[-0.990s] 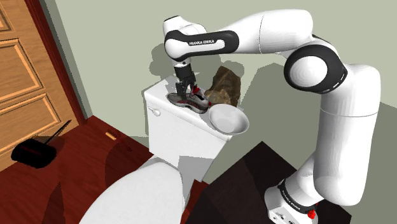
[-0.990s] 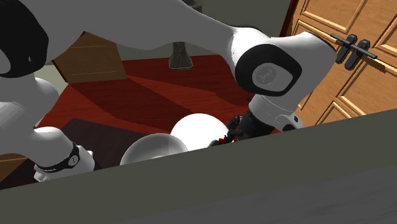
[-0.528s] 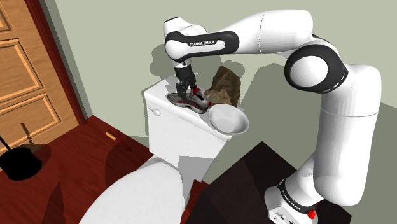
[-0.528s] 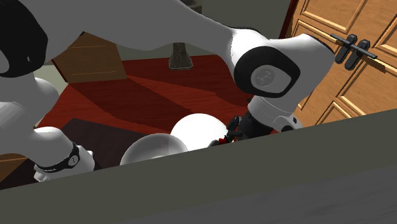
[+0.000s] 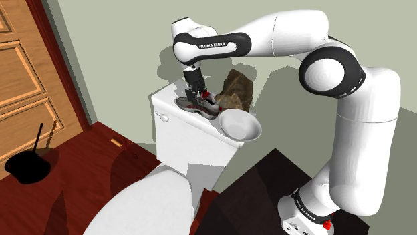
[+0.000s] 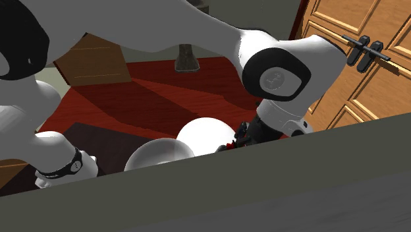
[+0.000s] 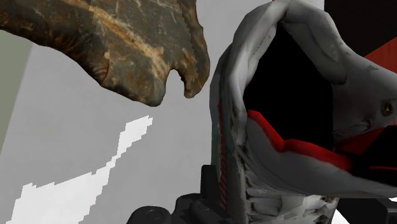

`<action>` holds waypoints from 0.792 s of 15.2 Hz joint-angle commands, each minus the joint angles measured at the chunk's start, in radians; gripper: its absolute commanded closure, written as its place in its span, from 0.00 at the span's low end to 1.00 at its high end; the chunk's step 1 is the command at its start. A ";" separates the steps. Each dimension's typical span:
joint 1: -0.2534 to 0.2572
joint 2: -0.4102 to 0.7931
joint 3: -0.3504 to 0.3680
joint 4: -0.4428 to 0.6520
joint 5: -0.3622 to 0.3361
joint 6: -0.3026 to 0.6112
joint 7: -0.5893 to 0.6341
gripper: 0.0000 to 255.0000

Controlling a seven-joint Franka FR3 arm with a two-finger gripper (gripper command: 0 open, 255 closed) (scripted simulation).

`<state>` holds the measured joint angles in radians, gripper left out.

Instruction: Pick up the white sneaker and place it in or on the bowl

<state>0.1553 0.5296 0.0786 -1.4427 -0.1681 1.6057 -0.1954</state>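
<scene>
Grey-white sneaker [image 5: 200, 108] directly under hand [image 5: 194, 95], seemingly touching it, beside bowl [image 5: 242, 128]

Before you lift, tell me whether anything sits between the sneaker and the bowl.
Nothing visible does. The sneaker lies right beside the bowl on the tank lid; the brown rock sits nearer the wall, off the path.

Sneaker [image 7: 267, 149] and rock [image 7: 127, 44] partly out of frame

Brown rock [image 5: 235, 90] just beside sneaker [image 5: 207, 109]
</scene>
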 commanded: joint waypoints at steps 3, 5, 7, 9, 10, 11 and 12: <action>0.000 -0.003 0.000 0.007 0.001 -0.011 -0.001 1.00; 0.001 -0.010 0.000 0.024 0.001 -0.034 -0.004 1.00; 0.002 -0.016 0.001 0.042 0.002 -0.058 -0.007 1.00; 0.002 -0.021 0.001 0.062 0.002 -0.082 -0.011 1.00; 0.003 -0.023 0.001 0.072 0.003 -0.094 -0.012 1.00; 0.003 -0.025 0.001 0.082 0.003 -0.106 -0.014 1.00; 0.004 -0.026 0.001 0.093 0.003 -0.119 -0.015 1.00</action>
<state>0.1589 0.5067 0.0794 -1.3573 -0.1652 1.4974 -0.2088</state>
